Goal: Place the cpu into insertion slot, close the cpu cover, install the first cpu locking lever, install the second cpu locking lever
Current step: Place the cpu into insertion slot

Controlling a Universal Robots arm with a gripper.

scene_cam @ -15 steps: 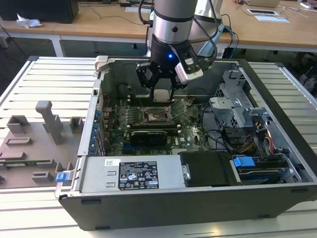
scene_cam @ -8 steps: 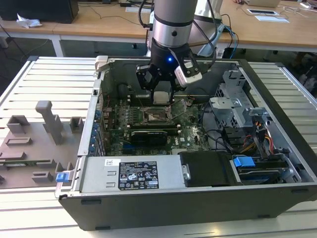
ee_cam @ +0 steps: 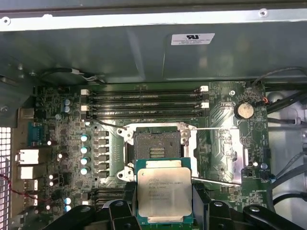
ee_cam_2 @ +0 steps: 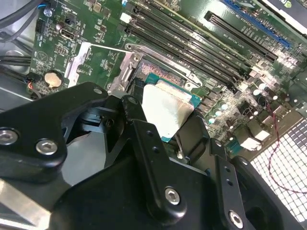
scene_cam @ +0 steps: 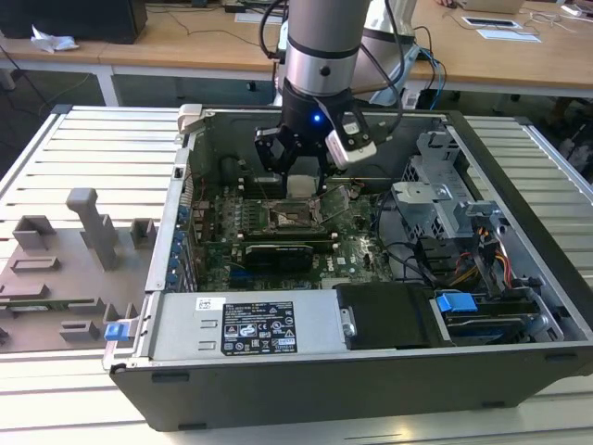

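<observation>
Your gripper [ee_cam: 164, 203] has the cpu [ee_cam: 164, 189] pinched by two opposite edges: fingers [ee_cam: 201, 200] clenched on the green rim, silvery lid facing the first wrist camera. The chip hangs above the motherboard [ee_cam: 218, 153], inside the open computer case [scene_cam: 278, 389] on the slatted desk [scene_cam: 83, 148]. It's just beside the insertion slot [ee_cam: 156, 149], not seated. In the first wrist view its edge covers part of the silvery frame. It looks flat to the board, no obvious tilt. The socket is bare, with its contact field exposed. Two thin wire locking levers [ee_cam: 216, 128] stick out sideways off the frame, so I judge both unlatched. I can't make out where the cpu cover sits. Handling, my read: the chip is light, thin and rigid, and the smooth metal top gives little friction, so an off-centre pinch could let it slip or rock. Edge grip is the right hold; keep off the underside contacts. The socket contacts are probably the fragile part, and a tilted or dragged chip could bend them.
</observation>
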